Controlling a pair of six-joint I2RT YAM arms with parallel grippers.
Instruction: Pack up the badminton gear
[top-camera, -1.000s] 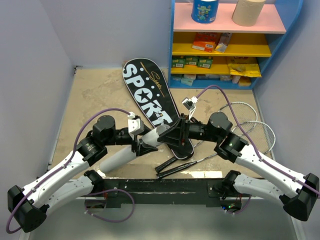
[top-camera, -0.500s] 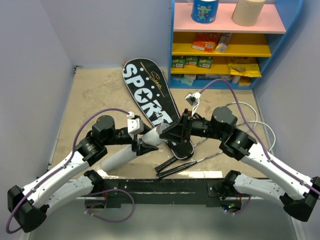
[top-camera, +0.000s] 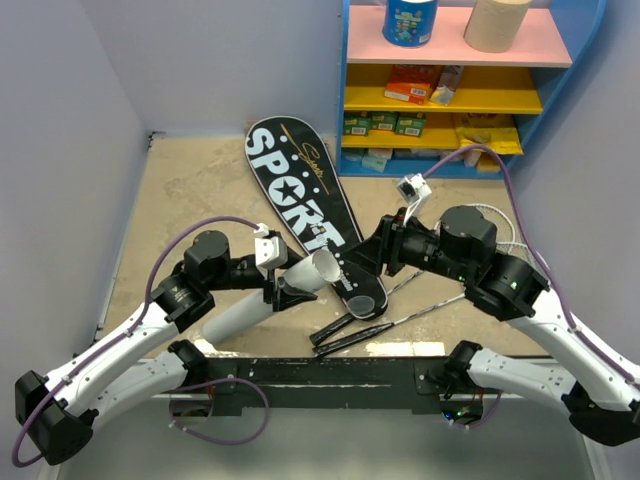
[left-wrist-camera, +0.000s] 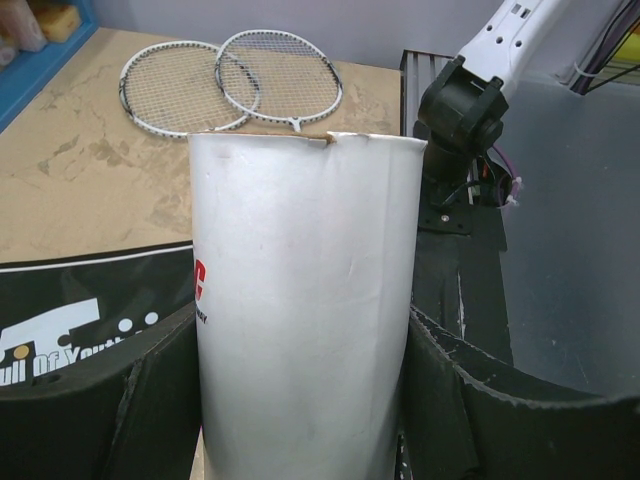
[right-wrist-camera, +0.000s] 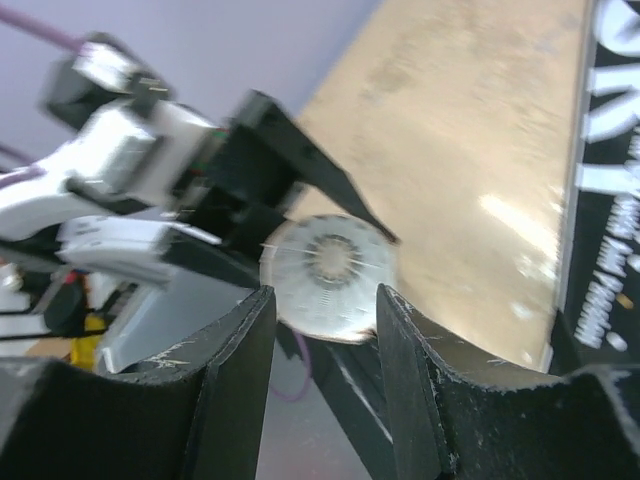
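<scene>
Right gripper (top-camera: 372, 258): fingers spread, nothing between them; backed off from the tube mouth it was pressed up to a second ago, now a clear gap.
Right wrist view: round white feathered disc (right-wrist-camera: 330, 270) sits framed between the open fingers but beyond them. Looks like a shuttlecock seated in the tube mouth; blurred, can't be certain.
Left gripper (left-wrist-camera: 300, 400): clamped on the tube (left-wrist-camera: 300, 290), both fingers on its sides, unchanged over the last second.
Tube position: held off the table at a slant, open end up and toward the right arm, just over the narrow end of the bag (top-camera: 300, 190).
Meaning: reads as the tube's lid just pulled off. The tube is open now; no loose shuttlecocks in sight.
Right arm pose: elbow pulled back and swung out to its own side, wrist level, fingers aimed at the tube mouth.
Left arm pose: folded low, forearm reaching in toward centre, wrist along the tube.
Rackets (left-wrist-camera: 230, 85): two, heads overlapping on the table behind the right arm, handles near the front edge. Not packed.
Bag: flat on the table, lettering up; can't tell if it's unzipped.
</scene>
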